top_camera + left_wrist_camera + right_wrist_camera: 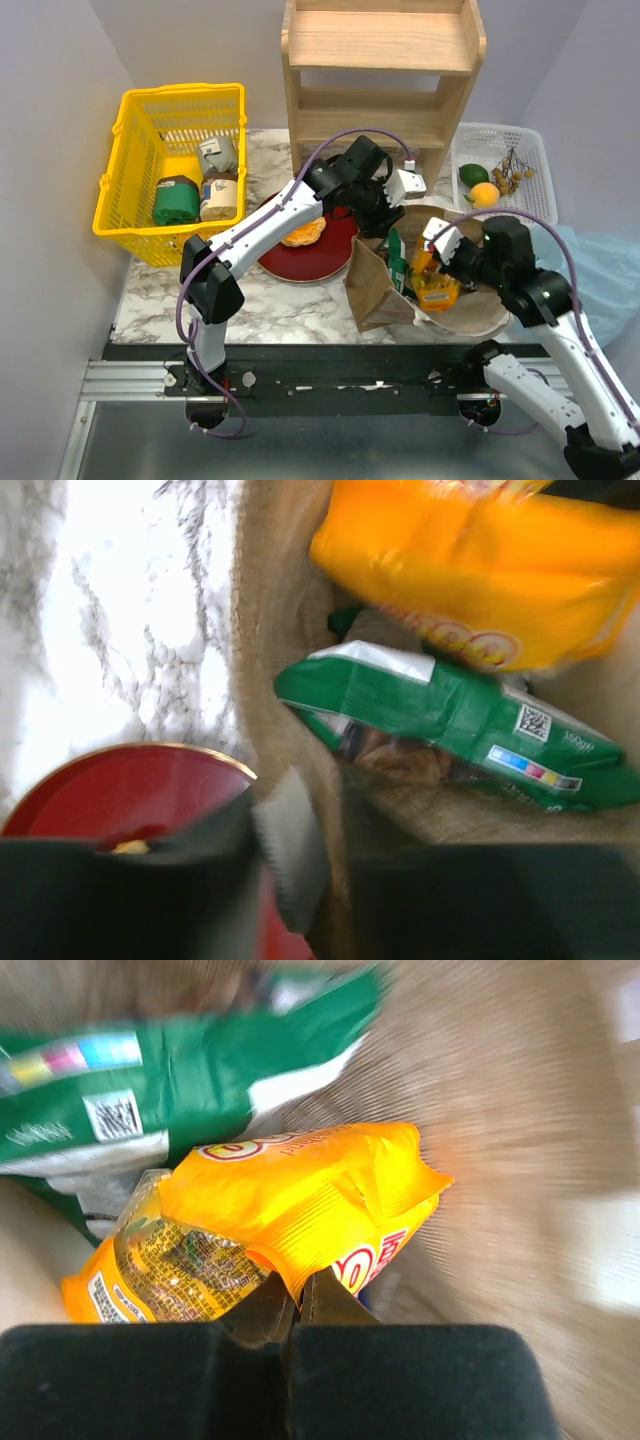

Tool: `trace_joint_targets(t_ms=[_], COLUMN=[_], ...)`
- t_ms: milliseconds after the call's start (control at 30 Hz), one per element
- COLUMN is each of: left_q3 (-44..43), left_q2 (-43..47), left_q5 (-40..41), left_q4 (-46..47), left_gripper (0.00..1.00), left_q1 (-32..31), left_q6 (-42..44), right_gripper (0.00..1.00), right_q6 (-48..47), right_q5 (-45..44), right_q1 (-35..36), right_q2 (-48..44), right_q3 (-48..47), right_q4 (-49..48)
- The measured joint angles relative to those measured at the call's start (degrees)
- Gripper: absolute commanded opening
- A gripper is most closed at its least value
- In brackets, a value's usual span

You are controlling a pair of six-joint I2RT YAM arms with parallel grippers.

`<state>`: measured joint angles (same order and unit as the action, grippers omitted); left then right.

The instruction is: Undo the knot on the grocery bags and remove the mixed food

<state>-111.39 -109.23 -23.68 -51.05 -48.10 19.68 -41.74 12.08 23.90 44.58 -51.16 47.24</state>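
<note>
The snack packet (pixel 300 1200) hides part of the chip bag (pixel 180 1080).

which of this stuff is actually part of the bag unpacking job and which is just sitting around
Part of the job: brown paper bag, yellow snack packet, green chip bag, doughnut.

Just lying about: yellow basket with its jars, wooden shelf, red plate, white mesh tray, green fruit, orange fruit, light-blue plastic bag.

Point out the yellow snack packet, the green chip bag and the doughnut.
yellow snack packet (pixel 300 1210): right wrist view, middle of its front face.
green chip bag (pixel 450 715): left wrist view, middle of its printed side.
doughnut (pixel 303 236): top view, its visible glazed part.
</note>
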Motion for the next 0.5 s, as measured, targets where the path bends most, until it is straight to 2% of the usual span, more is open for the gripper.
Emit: trace_joint_targets(t_ms=[33,67,133,300,367,500], left_q3=[-0.42,-0.83,-1.2,6.1,10.97,14.38], left_q2=[0.0,0.0,0.39,8.44,15.17,24.15], left_q5=[0.28,0.83,2.27,5.77,5.9,5.11], left_q4=[-0.37,-0.48,0.28,6.05,9.51,17.62], left_gripper=[0.72,0.84,0.98,0.99,0.99,0.99], left_q1=[0.09,0.24,0.59,1.14,1.49,1.46], left_q6=[-0.5,-0.46,-0.83,-0.83,-0.87,-3.26], right_gripper=[0.0,0.01,0.0,0.0,0.0,0.0], right_q6=[0.87,2.08,4.76,13.64,17.35,25.49], right_q5=[-0.26,-0.7,-1.33,-3.52,-4.83,-7.61], right_q1=[0.0,0.0,0.0,-0.81,-1.31,-3.26], right_q2=[-1.79,-3.54,-5.57,-5.18,-3.3,2.64], right_q3=[-1.62,-3.39,-7.34,-17.55,-20.85,-26.51], right_q4=[0.72,1.42,3.26,5.77,5.35,2.47])
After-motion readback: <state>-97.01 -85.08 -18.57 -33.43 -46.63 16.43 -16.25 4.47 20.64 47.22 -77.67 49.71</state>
